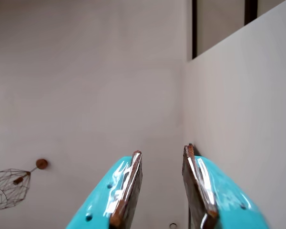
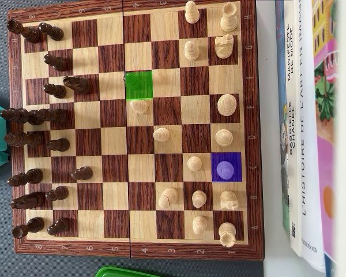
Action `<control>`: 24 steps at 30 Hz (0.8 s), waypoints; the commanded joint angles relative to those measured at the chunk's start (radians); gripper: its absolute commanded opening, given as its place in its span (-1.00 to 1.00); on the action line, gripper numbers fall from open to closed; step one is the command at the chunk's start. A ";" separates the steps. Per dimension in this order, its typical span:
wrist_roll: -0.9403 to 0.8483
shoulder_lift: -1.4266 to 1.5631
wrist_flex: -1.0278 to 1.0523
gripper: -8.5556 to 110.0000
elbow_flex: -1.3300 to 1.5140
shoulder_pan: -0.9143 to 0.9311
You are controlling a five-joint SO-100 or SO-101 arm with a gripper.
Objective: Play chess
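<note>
Your end effector (image 1: 162,188) is released, empty, aimed at the ceiling; chessboard (image 2: 132,130) sits off to its side, pieces untouched.

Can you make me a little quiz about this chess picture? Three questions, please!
1. True or false: in the overhead view, a piece stands on the green square.
2. Pick one: the light piece near the chessboard's right edge stands on a square coloured A) red, B) purple, C) yellow.
3. Fill the gap: in the wrist view, the fingers of the gripper are ____ (open or shut), with nothing between them.

Key: 1 true; 2 B; 3 open.
</note>
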 commanded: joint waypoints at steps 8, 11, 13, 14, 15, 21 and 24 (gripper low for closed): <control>-0.003 -0.012 -0.003 -0.62 0.021 -0.002; -0.003 -0.012 -0.003 -0.62 0.021 -0.003; -0.003 -0.012 -0.003 -0.62 0.021 -0.002; -0.003 -0.012 -0.003 -0.62 0.021 -0.002; -0.003 -0.012 -0.003 -0.62 0.021 -0.002; -0.005 -0.012 -0.003 -0.62 0.021 -0.009; -0.005 -0.014 0.000 -0.62 0.021 -0.011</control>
